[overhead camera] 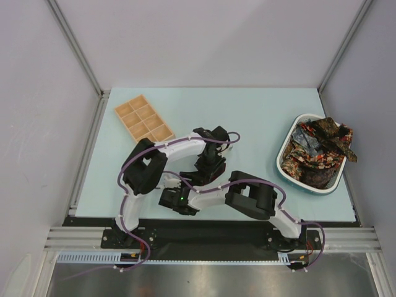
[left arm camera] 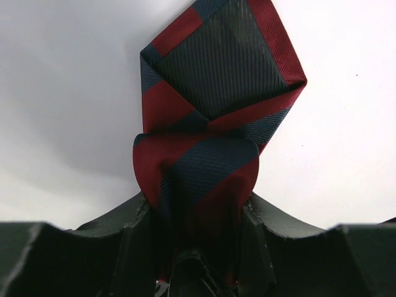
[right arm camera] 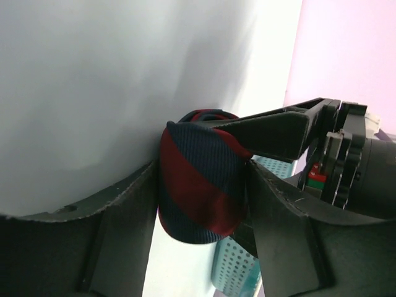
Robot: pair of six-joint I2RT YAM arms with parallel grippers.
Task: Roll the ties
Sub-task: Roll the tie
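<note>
dark navy fabric necktie [left arm camera: 204, 117]: broad red diagonal stripes, fine ribbed weave, the navy near-black in shadow. heap of patterned fabric ties [overhead camera: 318, 158]: dark red, brown and gold, busy small print, one teal-grey piece on top. oval plastic basin [overhead camera: 283, 153]: white, teal rim. flat tabletop [overhead camera: 247, 111]: pale mint, plain. wooden compartment tray [overhead camera: 143, 119]: light orange-tan. robot arms [overhead camera: 185, 148]: white and black, purple cables.

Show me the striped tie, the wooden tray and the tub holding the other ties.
striped tie [left arm camera: 201, 167]: left wrist view, on its rolled end.
wooden tray [overhead camera: 143, 119]: top view, on its middle dividers.
tub [overhead camera: 289, 137]: top view, on its left rim.
</note>
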